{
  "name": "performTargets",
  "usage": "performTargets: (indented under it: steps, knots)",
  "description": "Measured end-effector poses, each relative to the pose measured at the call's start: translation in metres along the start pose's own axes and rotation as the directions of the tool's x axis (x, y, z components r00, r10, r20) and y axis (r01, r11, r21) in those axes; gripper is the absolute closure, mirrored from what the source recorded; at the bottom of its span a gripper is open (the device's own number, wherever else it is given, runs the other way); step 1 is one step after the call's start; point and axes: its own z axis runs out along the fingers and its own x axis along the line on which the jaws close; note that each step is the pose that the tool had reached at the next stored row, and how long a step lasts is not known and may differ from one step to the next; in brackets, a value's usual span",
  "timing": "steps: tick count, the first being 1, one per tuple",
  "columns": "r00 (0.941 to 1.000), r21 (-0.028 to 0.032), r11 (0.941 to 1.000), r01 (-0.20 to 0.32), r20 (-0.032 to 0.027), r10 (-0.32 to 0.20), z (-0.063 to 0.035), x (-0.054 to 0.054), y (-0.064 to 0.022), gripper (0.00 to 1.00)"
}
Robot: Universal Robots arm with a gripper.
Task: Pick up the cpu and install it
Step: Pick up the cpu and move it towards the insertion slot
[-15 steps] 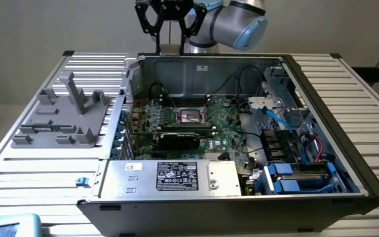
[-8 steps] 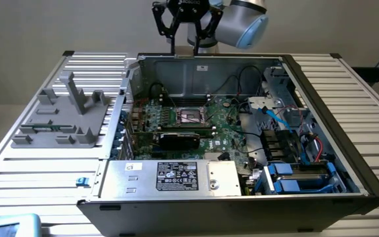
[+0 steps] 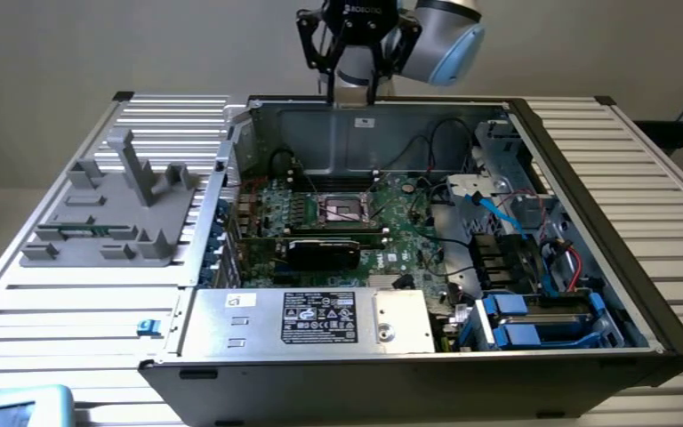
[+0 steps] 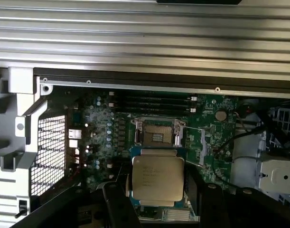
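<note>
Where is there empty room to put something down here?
The slatted table is bare on the exterior view's right of the computer case, and on the near side of the grey holder. Inside the case it is crowded with the green board and cables.

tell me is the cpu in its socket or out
Out. The cpu is held in the gripper, clear of the board, and the socket shows bare contacts.
</note>
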Motion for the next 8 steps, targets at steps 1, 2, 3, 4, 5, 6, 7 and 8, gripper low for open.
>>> performTargets:
  steps: [1,2,3,4,5,6,7,8]
  knots:
    - [1.0000,0.0001,1.0000,0.000,0.0013,0.000,0.0011,-0.0009,0.0000,0.44]
    - [1.0000,0.0003,1.0000,0.000,0.0025,0.000,0.0022,-0.0017,0.0000,0.44]
    - [1.0000,0.0003,1.0000,0.000,0.0037,0.000,0.0034,-0.0021,0.0000,0.44]
    - [1.0000,0.0003,1.0000,0.000,0.0051,0.000,0.0045,-0.0023,0.0000,0.44]
    - [1.0000,0.0005,1.0000,0.000,0.0068,0.000,0.0056,-0.0024,0.0000,0.44]
    - [1.0000,0.0005,1.0000,0.000,0.0098,0.000,0.0065,-0.0025,0.0000,0.44]
    - [0.9999,0.0007,1.0000,0.000,0.0135,0.000,0.0074,-0.0026,0.0000,0.44]
    - [0.9999,0.0009,1.0000,0.000,0.0170,0.000,0.0082,-0.0026,0.0000,0.44]
